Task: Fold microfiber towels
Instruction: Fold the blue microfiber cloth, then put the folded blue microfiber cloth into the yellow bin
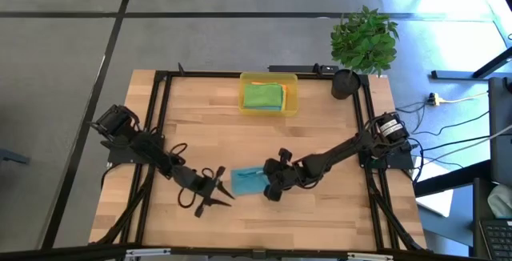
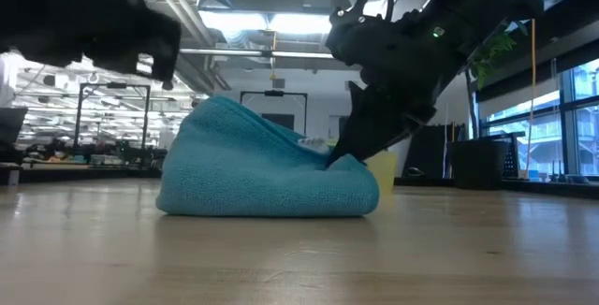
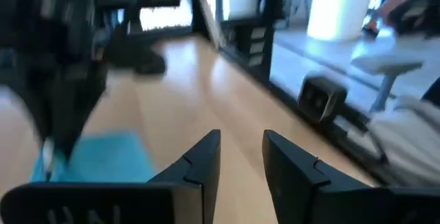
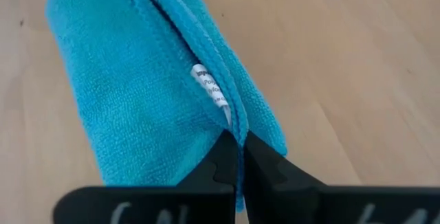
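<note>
Teal-blue microfiber towel [image 4: 137,80], soft and limp, is bunching on the counter [image 1: 320,117] while I'm pinching its layered hem in the clenched right end effector [image 4: 240,157]; left end effector [image 3: 240,148] is moving, parted.

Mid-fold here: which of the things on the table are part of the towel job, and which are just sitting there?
Job:
- teal-blue towel, folded, edge pinched by the right gripper
- green towel on the stack in the yellow tray
- left gripper, open beside the teal-blue towel

Lying about:
- potted plant at the far right corner
</note>
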